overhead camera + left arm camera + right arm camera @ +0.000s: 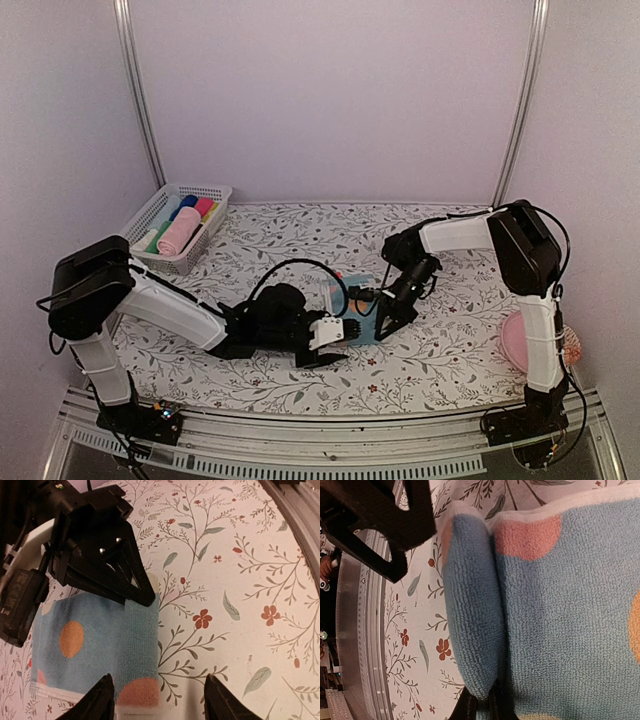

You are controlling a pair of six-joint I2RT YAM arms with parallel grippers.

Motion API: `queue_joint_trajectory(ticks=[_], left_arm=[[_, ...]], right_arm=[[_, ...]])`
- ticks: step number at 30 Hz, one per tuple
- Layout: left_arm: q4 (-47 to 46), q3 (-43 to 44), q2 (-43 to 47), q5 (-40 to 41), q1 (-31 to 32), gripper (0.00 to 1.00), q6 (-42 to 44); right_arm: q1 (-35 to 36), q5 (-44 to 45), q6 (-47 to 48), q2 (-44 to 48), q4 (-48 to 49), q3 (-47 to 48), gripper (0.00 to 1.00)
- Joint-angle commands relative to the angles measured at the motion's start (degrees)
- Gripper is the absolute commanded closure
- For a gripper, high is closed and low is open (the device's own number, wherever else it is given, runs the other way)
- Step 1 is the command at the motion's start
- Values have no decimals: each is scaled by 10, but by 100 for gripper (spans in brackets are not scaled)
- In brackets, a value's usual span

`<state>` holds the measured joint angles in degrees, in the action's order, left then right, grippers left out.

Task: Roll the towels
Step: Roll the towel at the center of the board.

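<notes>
While blue towel [100, 645] has only first turn rolled along near edge, left jaws released, right jaws clenched on fold; most rolling remains.

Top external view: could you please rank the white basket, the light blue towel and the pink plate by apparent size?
1. white basket, clearly the largest.
2 and 3. light blue towel and pink plate: both are partly hidden and what shows looks similar in size, so I would not rank them.
</notes>
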<state>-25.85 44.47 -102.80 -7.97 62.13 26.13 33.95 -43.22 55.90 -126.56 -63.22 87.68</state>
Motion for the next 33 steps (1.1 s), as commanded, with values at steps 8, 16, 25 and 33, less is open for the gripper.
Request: queue_joint_trajectory(ticks=[8,16,25,33], left_arm=[[2,38,-62,96,26,42,60],[58,64,-89,107,27,56,51],[99,91,-123,148,26,84,43],[128,105,-122,123,6,100,-6]], right_arm=[[-1,8,-5,-18,-24,3,94],[-1,9,-2,-21,-28,5,94],[-3,10,5,-16,-29,5,90],[-4,37,15,66,34,-28,67]])
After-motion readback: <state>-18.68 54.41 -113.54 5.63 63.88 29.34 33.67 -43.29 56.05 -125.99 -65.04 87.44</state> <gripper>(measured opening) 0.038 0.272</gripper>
